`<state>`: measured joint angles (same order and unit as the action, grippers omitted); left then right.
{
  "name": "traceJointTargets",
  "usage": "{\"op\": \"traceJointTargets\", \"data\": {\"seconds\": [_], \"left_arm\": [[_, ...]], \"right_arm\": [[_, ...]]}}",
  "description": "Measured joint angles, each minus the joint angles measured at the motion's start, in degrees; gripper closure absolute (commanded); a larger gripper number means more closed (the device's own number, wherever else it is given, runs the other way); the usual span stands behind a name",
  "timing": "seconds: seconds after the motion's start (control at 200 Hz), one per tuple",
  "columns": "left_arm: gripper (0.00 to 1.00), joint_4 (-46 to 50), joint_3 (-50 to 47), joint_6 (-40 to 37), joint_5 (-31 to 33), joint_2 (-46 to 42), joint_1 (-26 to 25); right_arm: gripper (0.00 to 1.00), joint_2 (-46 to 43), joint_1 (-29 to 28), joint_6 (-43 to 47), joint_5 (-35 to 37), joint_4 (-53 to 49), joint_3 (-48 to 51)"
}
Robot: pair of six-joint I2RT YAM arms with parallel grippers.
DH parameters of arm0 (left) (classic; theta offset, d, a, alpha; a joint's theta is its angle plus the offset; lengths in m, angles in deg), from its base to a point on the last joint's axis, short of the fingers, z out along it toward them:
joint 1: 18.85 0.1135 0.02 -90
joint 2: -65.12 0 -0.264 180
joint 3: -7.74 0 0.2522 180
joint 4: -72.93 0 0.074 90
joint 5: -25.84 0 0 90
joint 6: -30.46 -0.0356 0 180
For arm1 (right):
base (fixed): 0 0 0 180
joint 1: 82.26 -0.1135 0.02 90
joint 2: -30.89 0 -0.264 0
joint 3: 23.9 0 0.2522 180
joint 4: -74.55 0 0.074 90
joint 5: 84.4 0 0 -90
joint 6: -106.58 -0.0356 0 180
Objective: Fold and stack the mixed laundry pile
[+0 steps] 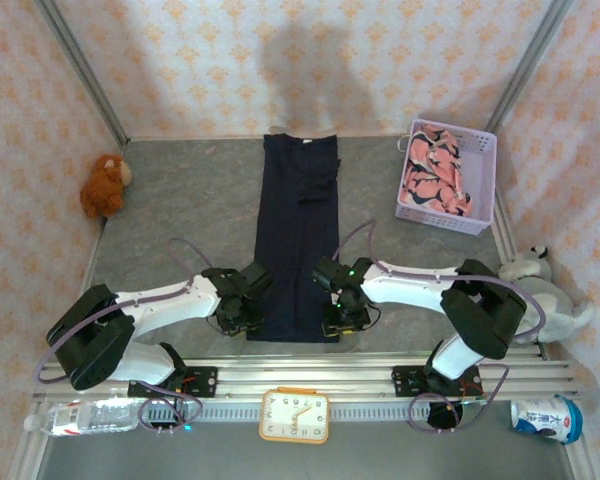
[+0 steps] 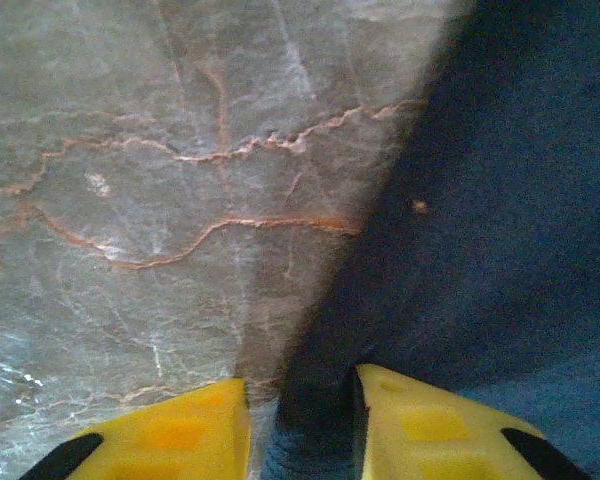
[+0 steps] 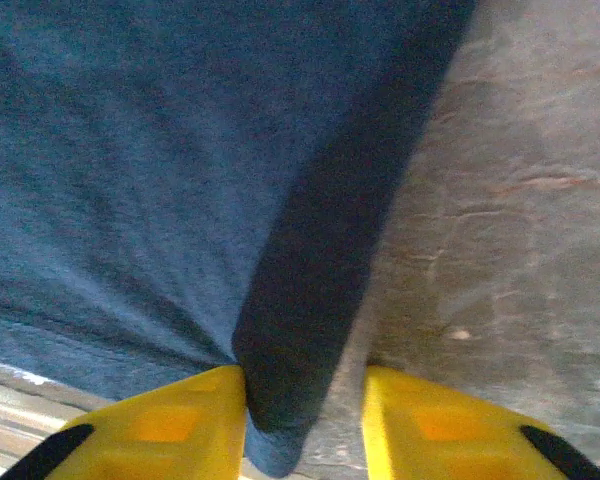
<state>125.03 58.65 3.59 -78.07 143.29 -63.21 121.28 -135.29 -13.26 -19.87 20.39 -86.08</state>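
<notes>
Evidently the navy garment (image 1: 298, 225) lay lengthwise, far-to-near on desk (image 1: 180, 200), near corners sitting w/in left jaws & right jaws, both pairs spread, not yet pinching.

both arms low, elbows outward, left gripper (image 1: 242, 320) and right gripper (image 1: 344, 322) downward (yellow fingers (image 2: 410, 430) slightly apart)

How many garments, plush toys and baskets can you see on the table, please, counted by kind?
Garments: 2 (navy garment, pink printed garment)
Plush toys: 2 (brown plush toy, grey plush toy)
Baskets: 1 (lavender basket)
Total: 5
</notes>
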Motion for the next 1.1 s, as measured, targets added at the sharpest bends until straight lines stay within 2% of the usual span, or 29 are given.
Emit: {"op": "traceJointTargets", "data": {"seconds": [0.085, 0.285, 0.47, 0.761, 0.951, 1.096], "left_arm": [[1.00, -0.8, 1.5, 0.1, -0.4, 1.9, -0.7], [1.00, -2.5, 5.0, -0.5, -0.4, 4.4, -1.2], [1.00, -1.2, 10.9, -2.1, 1.5, 3.0, 1.0], [1.00, 0.4, 22.3, -4.7, 6.9, 1.5, 9.9], [1.00, 0.4, 29.7, -5.9, 9.3, 7.2, 15.2], [1.00, 0.5, 35.9, -7.4, 9.5, 15.3, 18.8]], "right_arm": [[0.84, 0.9, -0.2, 0.2, 0.0, 0.3, -1.0], [1.00, 1.6, -0.5, 0.9, 0.5, -0.1, -5.4], [1.00, 1.4, 1.0, 0.9, 2.1, -1.9, -11.5], [1.00, 1.1, 11.1, 0.9, 4.1, -2.4, -19.0], [1.00, 3.3, 18.7, 0.2, 5.1, -0.9, -24.8], [1.00, 9.8, 23.7, -0.2, 5.2, -0.1, -32.3]]}}
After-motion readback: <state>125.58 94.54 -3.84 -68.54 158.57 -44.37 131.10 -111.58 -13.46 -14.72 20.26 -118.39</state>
